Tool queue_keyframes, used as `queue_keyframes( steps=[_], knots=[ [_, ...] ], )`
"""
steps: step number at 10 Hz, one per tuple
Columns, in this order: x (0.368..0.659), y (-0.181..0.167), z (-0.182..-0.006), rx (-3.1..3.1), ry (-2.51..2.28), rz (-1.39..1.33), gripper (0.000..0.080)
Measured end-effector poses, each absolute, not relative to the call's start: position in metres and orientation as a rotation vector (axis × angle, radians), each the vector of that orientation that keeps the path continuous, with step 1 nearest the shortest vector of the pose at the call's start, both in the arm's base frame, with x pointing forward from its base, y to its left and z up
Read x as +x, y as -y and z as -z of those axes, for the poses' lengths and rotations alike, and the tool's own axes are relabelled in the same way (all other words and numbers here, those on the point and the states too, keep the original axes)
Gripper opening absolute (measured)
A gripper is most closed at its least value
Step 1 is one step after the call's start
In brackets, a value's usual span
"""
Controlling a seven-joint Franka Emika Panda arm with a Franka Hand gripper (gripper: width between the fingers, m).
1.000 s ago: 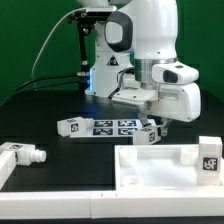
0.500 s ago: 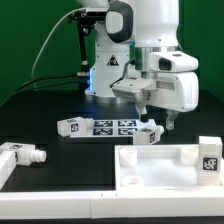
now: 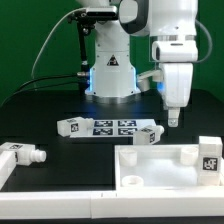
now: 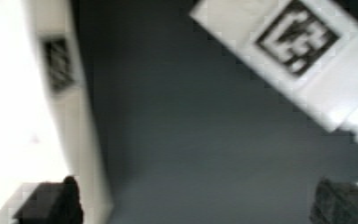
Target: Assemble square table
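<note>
The square table's white panel (image 3: pixel 160 166) lies at the front right of the exterior view, rim up, with a tagged white leg (image 3: pixel 210 157) on its right end. More tagged legs lie on the black table: one (image 3: pixel 148 135) just below and left of my gripper (image 3: pixel 172 117), one (image 3: pixel 72 127) left of the marker board, one (image 3: pixel 24 155) at the far left. My gripper hangs open above the table, holding nothing. In the wrist view my gripper (image 4: pixel 202 205) shows dark fingertips (image 4: pixel 51 202) wide apart over bare table, a tagged leg (image 4: pixel 300 40) beyond them.
The marker board (image 3: pixel 112 126) lies between two legs in front of the robot base (image 3: pixel 110 75). A long white border piece (image 3: pixel 60 205) runs along the front edge. A white part with a tag (image 4: pixel 25 100) fills one side of the wrist view.
The jaws have opened and left the leg lying by the marker board. The gripper has risen and swung toward the exterior view's right, now pointing straight down.
</note>
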State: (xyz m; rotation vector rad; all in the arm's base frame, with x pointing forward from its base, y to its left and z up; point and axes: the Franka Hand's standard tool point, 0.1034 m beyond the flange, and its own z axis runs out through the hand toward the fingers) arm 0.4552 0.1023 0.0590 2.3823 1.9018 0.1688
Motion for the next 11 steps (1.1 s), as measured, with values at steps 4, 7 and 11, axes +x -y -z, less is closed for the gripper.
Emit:
queue_keyframes(
  steps=[4, 7, 11],
  knots=[
    [0.454, -0.103, -0.057, 2.606, -1.623, -0.183, 0.0649],
    [0.462, -0.093, -0.061, 2.868, -1.149, -0.283, 0.0649],
    [0.462, -0.069, -0.057, 3.135, -0.386, -0.266, 0.0649]
  ],
)
